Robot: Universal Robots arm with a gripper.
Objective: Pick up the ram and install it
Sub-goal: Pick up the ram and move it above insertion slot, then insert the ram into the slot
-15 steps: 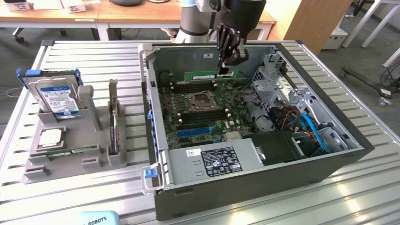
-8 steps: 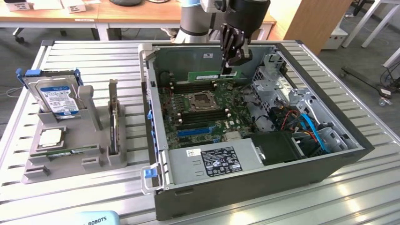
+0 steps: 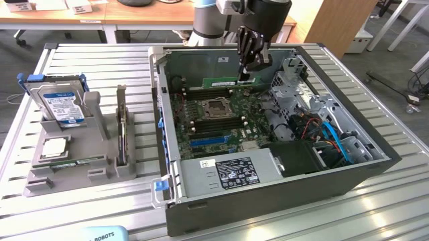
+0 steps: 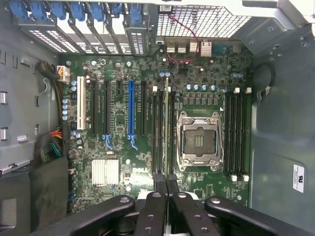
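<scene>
My pincer [image 3: 246, 75] is clamped on the ram [image 3: 224, 82], edge-down at the slots beside the bare socket [image 3: 216, 106], inside the open case [image 3: 268, 191]. Case sits on slatted metal table [image 3: 100, 211]; wooden desks [image 3: 134, 15] behind.

An open computer case [image 3: 268, 201] lies on the slatted metal worktop [image 3: 100, 211]. Its motherboard [image 4: 120, 147] has an empty CPU socket [image 4: 198, 140], a blue slot [image 4: 131, 108] and a finned heatsink [image 4: 105, 172]. At the exterior view's left, a grey holder [image 3: 74, 173] carries an upright hard drive [image 3: 64, 103] and a flat processor chip [image 3: 54, 147]. Blue cables [image 3: 335, 138] run inside the case toward the exterior view's right.
</scene>
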